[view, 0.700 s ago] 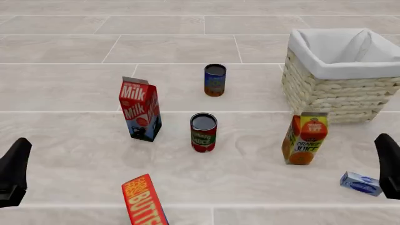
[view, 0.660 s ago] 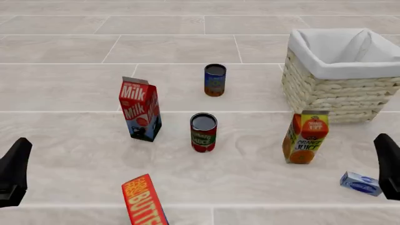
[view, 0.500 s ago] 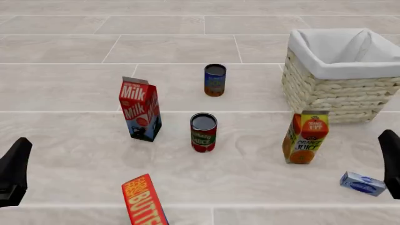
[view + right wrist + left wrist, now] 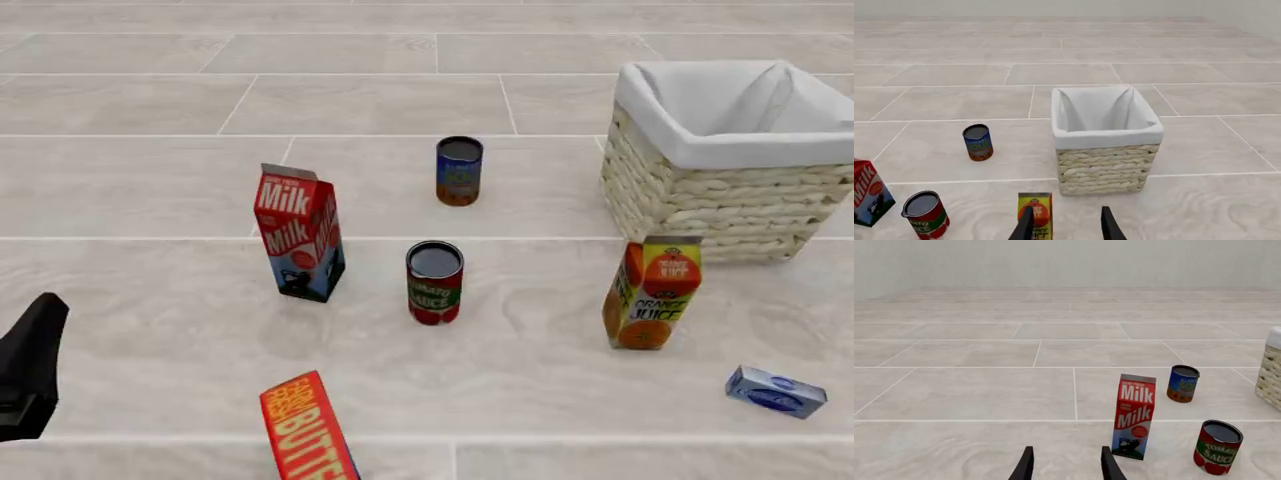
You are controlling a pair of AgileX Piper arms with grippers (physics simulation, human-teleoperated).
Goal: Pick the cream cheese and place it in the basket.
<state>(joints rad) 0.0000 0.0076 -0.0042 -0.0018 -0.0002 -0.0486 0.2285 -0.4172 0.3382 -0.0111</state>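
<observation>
The cream cheese [image 4: 771, 391] lies flat on the bench [image 4: 160, 180] at the near right, just right of the upright orange juice carton [image 4: 650, 292] and nearer the camera than the basket [image 4: 727, 160], which stands at the far right. The left tool [image 4: 1065, 467] has its fingers parted and grips nothing, with the milk carton [image 4: 1133, 416] just beside it. The right tool [image 4: 1065, 226] is likewise parted and unloaded, facing the basket.

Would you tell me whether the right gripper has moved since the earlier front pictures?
Yes. It stood beside the cream cheese at the front view's right edge; now it has left that view, while the box stays put.
</observation>
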